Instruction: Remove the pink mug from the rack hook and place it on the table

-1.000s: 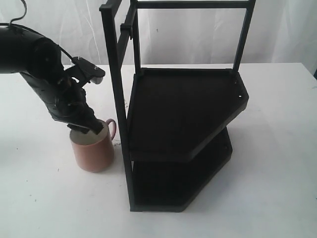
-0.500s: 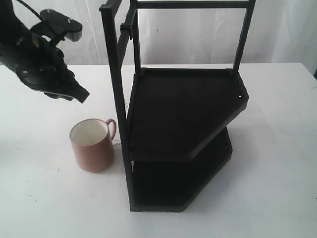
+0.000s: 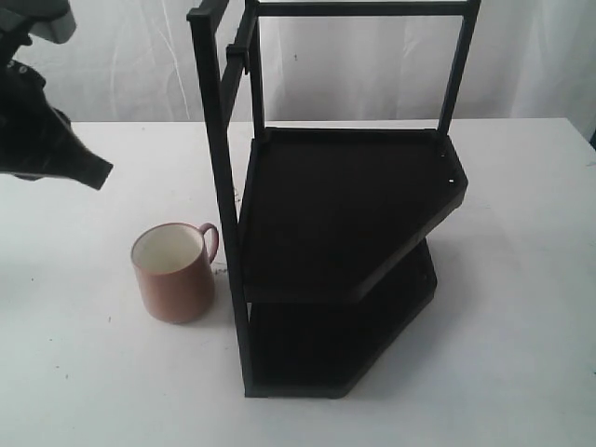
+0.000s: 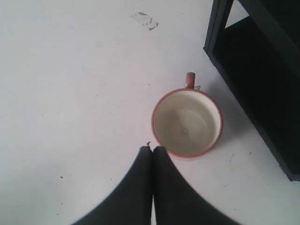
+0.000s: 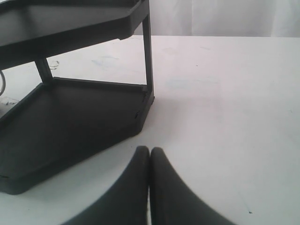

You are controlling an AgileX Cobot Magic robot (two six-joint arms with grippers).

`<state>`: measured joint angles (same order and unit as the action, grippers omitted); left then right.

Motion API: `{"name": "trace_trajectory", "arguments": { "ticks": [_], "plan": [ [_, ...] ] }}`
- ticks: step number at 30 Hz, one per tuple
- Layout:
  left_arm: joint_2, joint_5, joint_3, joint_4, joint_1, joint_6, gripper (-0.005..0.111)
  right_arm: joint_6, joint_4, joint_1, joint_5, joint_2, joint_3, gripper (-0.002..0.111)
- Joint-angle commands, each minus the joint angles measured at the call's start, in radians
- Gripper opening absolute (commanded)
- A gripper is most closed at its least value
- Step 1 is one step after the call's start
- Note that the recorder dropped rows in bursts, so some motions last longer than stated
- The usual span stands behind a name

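Note:
The pink mug stands upright on the white table, just left of the black rack's front post, its handle toward the rack. From above, the left wrist view shows the mug with its cream inside empty. My left gripper hangs high at the far left, well clear of the mug; its fingers are shut with nothing between them. The rack hook sticks out bare from the top side bar. My right gripper is shut and empty, low over the table beside the rack's lower shelf.
The tall black two-shelf rack fills the middle of the table. White tabletop spreads to its right and in front. A curtain hangs behind. A small scuff mark lies on the table beyond the mug.
My left gripper let go of the mug's rim, then rose and drew back to the upper left, shut. The mug stays standing where it was set.

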<state>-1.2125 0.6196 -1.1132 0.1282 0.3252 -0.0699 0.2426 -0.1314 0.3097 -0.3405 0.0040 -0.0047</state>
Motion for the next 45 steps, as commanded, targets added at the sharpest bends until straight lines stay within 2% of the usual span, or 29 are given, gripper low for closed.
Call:
{"name": "trace_trajectory", "arguments": {
  "ticks": [1, 10, 17, 20, 39, 42, 45],
  "plan": [
    [0.128, -0.027, 0.122, -0.041, -0.003, -0.025, 0.0, 0.001, 0.002, -0.003, 0.004, -0.004, 0.005, 0.0],
    [0.461, -0.029, 0.312, -0.063, -0.003, -0.062, 0.0, 0.001, 0.002, -0.003, 0.004, -0.004, 0.005, 0.0],
    [0.699, -0.014, 0.388, -0.087, -0.003, -0.154, 0.0, 0.001, 0.002, -0.003, 0.004, -0.004, 0.005, 0.0],
    [0.761, 0.042, 0.392, -0.094, -0.003, -0.168, 0.0, 0.001, 0.002, -0.003, 0.004, -0.004, 0.005, 0.0],
    [0.804, 0.06, 0.392, -0.094, -0.003, -0.162, 0.0, 0.001, 0.002, -0.003, 0.004, -0.004, 0.005, 0.0],
    [0.804, -0.014, 0.427, -0.094, -0.003, -0.158, 0.0, 0.001, 0.002, -0.003, 0.004, -0.004, 0.005, 0.0],
    [0.816, -0.177, 0.504, -0.107, -0.003, -0.158, 0.0, 0.001, 0.002, -0.003, 0.004, -0.004, 0.005, 0.0]
  ]
}}
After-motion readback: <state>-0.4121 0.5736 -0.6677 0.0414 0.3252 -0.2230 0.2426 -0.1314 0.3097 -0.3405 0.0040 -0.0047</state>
